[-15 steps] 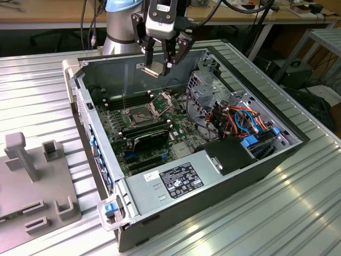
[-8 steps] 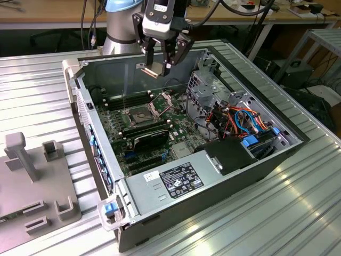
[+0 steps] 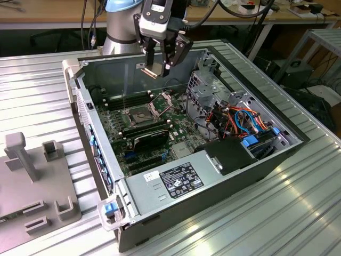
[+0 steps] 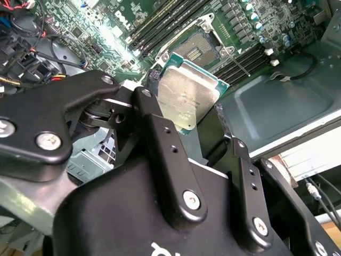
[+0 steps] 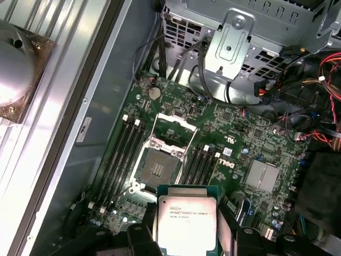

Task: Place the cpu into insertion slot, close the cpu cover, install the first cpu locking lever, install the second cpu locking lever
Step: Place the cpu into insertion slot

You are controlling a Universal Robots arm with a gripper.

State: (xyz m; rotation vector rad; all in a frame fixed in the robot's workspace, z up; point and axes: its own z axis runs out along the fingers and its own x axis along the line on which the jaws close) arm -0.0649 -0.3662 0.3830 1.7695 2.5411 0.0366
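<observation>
First wrist view: black gripper [image 5: 185,236] pinches silver-topped square cpu [image 5: 186,213] edgewise above dark-centred insertion slot [image 5: 158,168]; silvery cpu cover [image 5: 173,126] raised for access.

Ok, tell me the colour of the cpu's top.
The cpu has a silver-grey top with a green rim; clearest in the first wrist view.

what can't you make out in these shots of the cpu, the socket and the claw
- cpu: one edge is cut off by the first wrist view's frame; the claw fingers hide part of it in the second wrist view.
- insertion slot: contacts too small to check in the first wrist view.
- cpu cover: too small in the exterior view to tell how far it is open.
</observation>
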